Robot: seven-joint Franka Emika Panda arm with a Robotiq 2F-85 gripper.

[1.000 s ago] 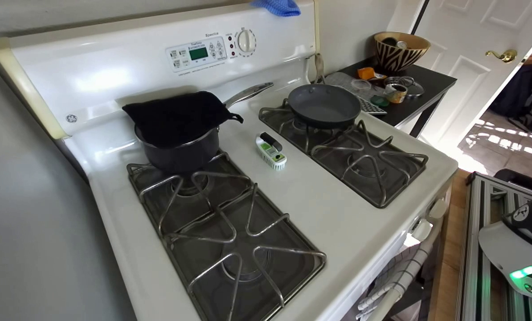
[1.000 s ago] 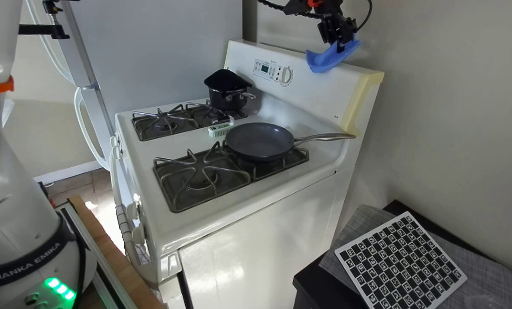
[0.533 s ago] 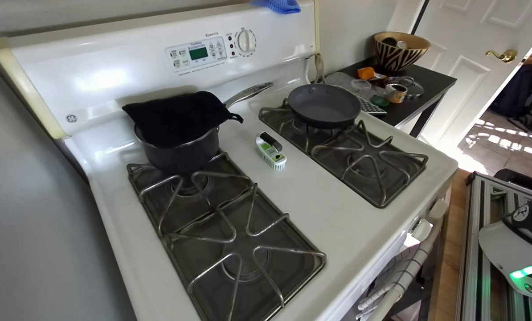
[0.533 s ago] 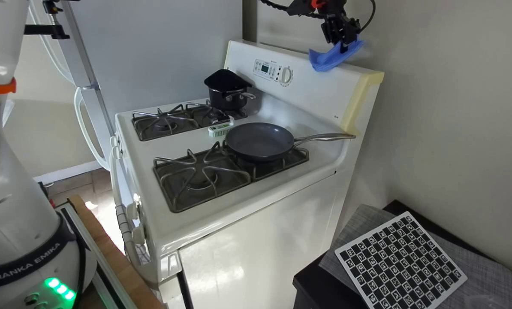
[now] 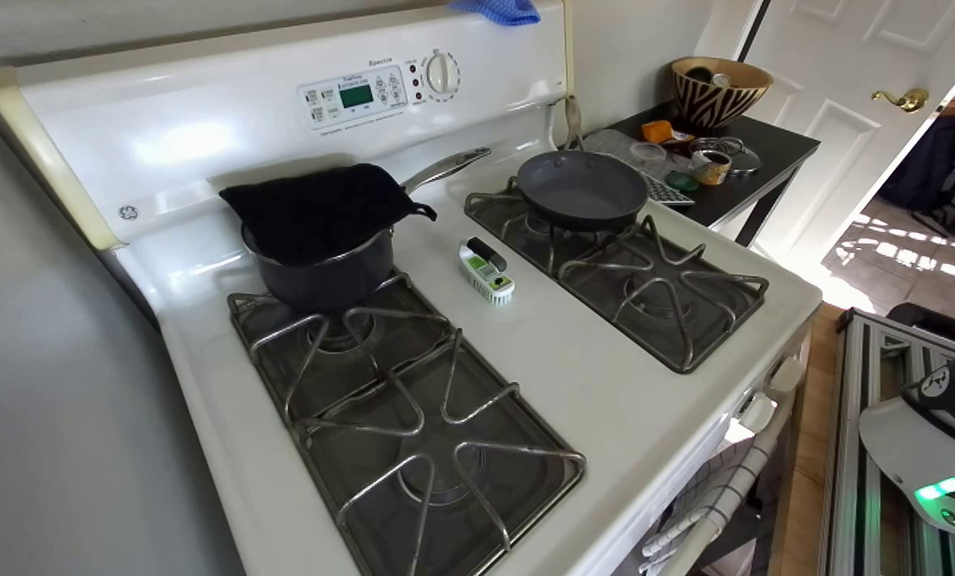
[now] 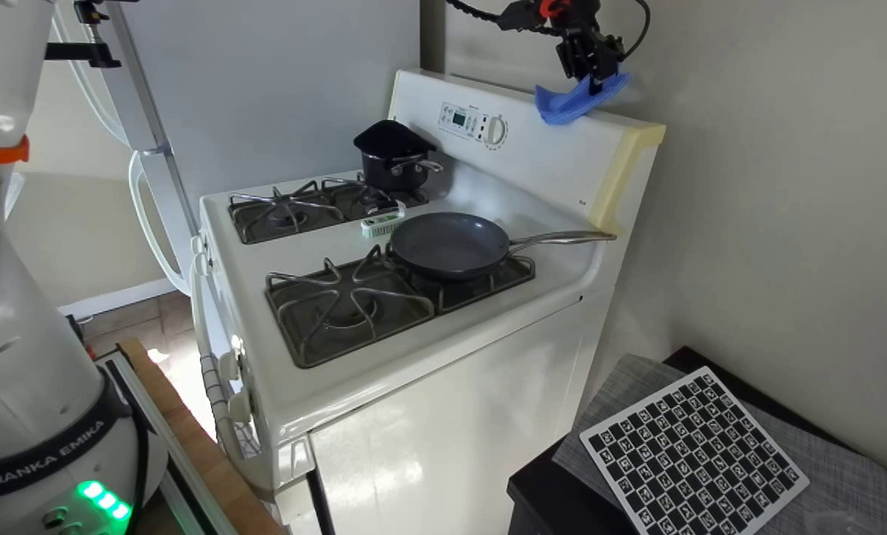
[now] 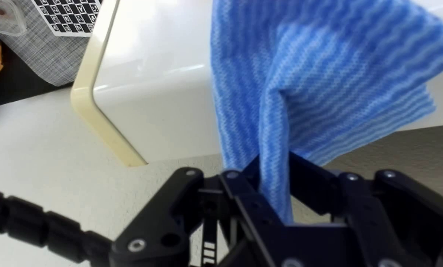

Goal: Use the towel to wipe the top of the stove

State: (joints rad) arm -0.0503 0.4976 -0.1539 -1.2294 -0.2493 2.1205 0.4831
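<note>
My gripper [image 6: 596, 80] is at the top of the stove's back panel, near the end that has the knob. In the wrist view its jaws are shut on a fold of the bright-blue towel [image 7: 318, 74], which spreads out beyond the fingers over the white panel top. In an exterior view the towel [image 5: 501, 10] peeks in at the upper edge, the gripper itself being out of that picture. Whether the cloth presses on the panel I cannot tell. Below is the white stove [image 5: 541, 344] with its black grates.
A dark pot [image 5: 325, 264] with a black cloth over it stands on a rear burner, a grey pan [image 5: 583, 188] on the other rear one. Between the grates lies a white-green brush [image 5: 485, 272]. A dark side table [image 6: 547, 490] adjoins the stove. The wall [image 6: 770, 186] rises behind.
In the first half second the gripper, with the towel in it, has shifted slightly along the back panel toward its knob end. Since then it has hardly moved.
</note>
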